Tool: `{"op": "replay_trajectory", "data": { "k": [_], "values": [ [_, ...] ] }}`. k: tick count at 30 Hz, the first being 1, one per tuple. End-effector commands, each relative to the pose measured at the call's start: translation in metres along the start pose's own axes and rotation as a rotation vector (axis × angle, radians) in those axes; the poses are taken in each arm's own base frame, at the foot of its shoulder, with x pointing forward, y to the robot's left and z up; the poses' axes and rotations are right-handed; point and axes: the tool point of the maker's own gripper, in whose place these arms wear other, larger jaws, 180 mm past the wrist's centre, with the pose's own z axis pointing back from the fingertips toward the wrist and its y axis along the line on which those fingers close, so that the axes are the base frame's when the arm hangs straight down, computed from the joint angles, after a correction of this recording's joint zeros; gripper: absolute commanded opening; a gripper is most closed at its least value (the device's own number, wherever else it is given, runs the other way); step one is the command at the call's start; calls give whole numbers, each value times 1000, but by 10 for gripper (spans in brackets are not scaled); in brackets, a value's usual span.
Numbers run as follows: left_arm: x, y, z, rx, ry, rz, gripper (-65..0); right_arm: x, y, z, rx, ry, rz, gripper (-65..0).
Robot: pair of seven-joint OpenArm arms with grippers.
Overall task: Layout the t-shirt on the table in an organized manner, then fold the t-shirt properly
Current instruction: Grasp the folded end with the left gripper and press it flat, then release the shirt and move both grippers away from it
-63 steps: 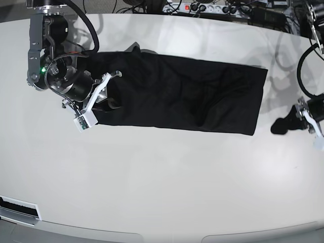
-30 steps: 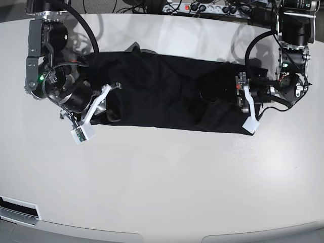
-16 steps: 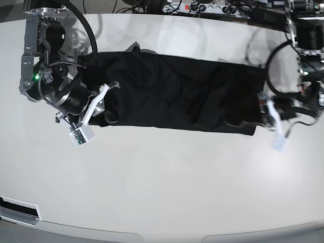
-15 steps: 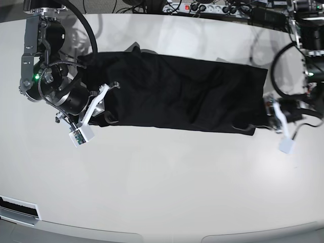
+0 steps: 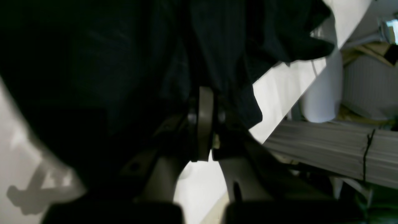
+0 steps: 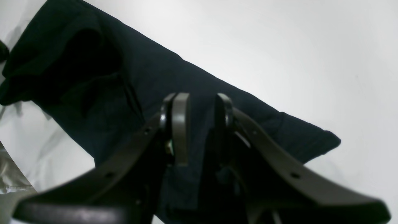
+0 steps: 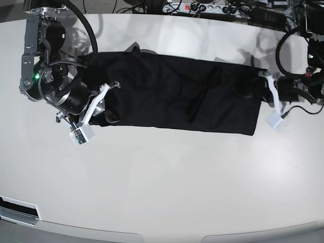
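Observation:
The black t-shirt [image 7: 177, 91] lies as a long, rumpled band across the back of the white table [image 7: 162, 177]. My right gripper [image 7: 110, 98] is at the shirt's left end. In the right wrist view its fingers [image 6: 180, 124] stand a little apart with nothing held between them. My left gripper [image 7: 263, 78] is at the shirt's upper right corner. In the left wrist view its jaws [image 5: 206, 93] are pressed together, with the t-shirt [image 5: 108, 46] lying on the table beneath the tips.
A power strip and cables [image 7: 202, 7] run along the table's back edge. A dark slot [image 7: 17, 207] sits at the front left edge. White tabletop [image 6: 279, 46] stretches in front of the shirt.
My left arm has swung from beside the shirt's lower right corner up to its upper right corner. The right arm and the shirt's left end have stayed where they were.

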Motion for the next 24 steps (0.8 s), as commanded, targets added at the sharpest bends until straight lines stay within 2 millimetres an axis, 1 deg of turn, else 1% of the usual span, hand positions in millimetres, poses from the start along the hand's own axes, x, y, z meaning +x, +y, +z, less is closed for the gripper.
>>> {"op": "replay_trajectory", "data": {
  "k": [1, 5, 8, 10, 12, 14, 16, 18, 20, 22, 24],
  "values": [
    [12, -6, 0, -23, -42, -22, -650, 17, -1, 3, 1, -58, 12, -482],
    [-1, -36, -35, -124, -13, -10, -650, 17, -1, 3, 1, -58, 13, -482],
    [-3, -58, -56, -189, -12, -8, -650, 17, -1, 3, 1, -58, 13, -482],
    [0, -64, -66, -196, -32, -12, -650, 17, -1, 3, 2, -58, 13, -482],
    [5, -64, -68, -191, -42, -20, -650, 18, -3, 3, -8, -61, 1, -482],
    [13, -62, -64, -190, -64, -24, -650, 24, -7, 6, -28, -77, -7, -482],
    [24, -55, -56, -174, -101, -21, -650, 30, -12, 14, -52, -95, 0, -482],
    [34, -44, -43, -143, -147, -12, -650, 33, -23, 25, -106, -103, -22, -482],
    [43, -29, -26, -94, -193, -4, -650, 29, -39, 37, -175, -88, -88, -481],
    [53, -13, -6, -42, -244, 5, -650, 19, -48, 47, -192, -63, -161, -436],
    [60, 2, 15, 11, -291, 11, -650, 2, -57, 56, -211, -22, -230, -361]
  ]
}}
